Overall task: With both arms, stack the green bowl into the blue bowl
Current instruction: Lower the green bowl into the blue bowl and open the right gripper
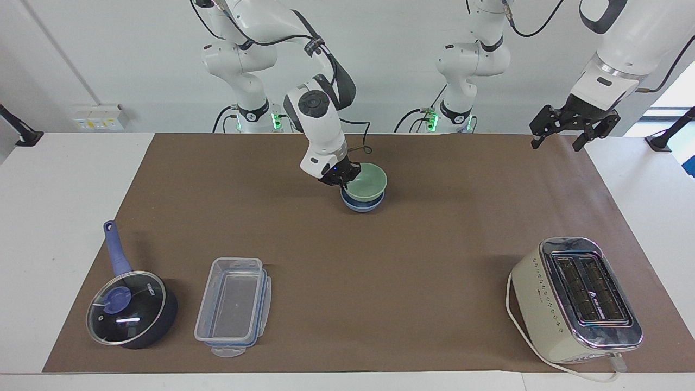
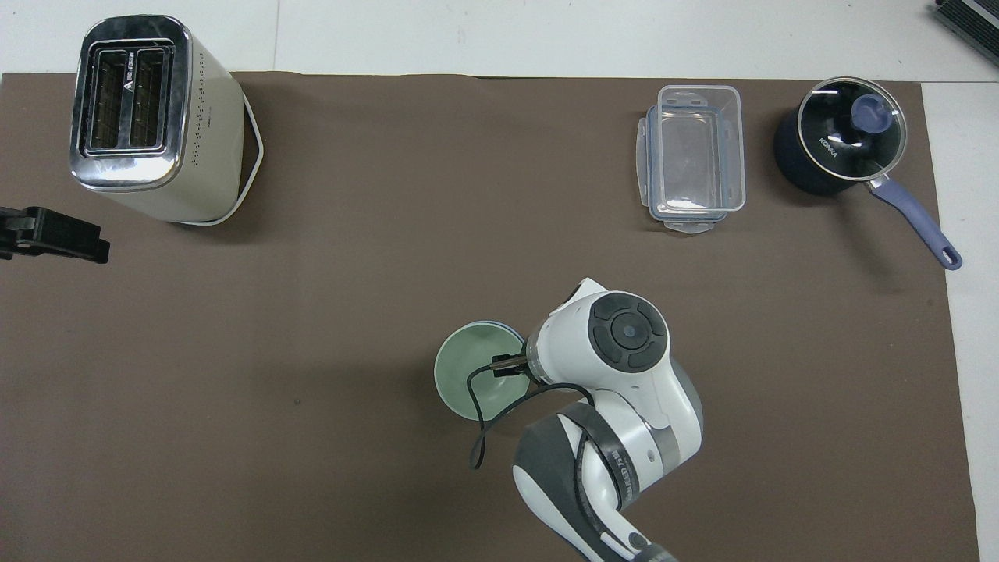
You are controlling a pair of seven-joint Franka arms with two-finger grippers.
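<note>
The right end effector (image 1: 343,177) is clamped on the rim of the green bowl (image 1: 366,183), which sits nested in the blue bowl (image 1: 361,204) at mid-worktop, near the robots. The left end effector (image 1: 570,125) waits with fingers spread wide, empty, over the brown mat's (image 1: 412,260) corner at the left arm's end. Farther out stand a toaster (image 1: 578,298), a clear container (image 1: 233,307) and a lidded saucepan (image 1: 130,307).

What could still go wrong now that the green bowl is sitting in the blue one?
The right claw is shut on the rim of the green bowl, which sits in the blue bowl. If it lifts away without opening, it could drag the green bowl back out or tip both. The green bowl also looks slightly tilted, so it might settle crooked once released. The left claw waits open over the left arm's end of the table, too distant to steady anything.
</note>
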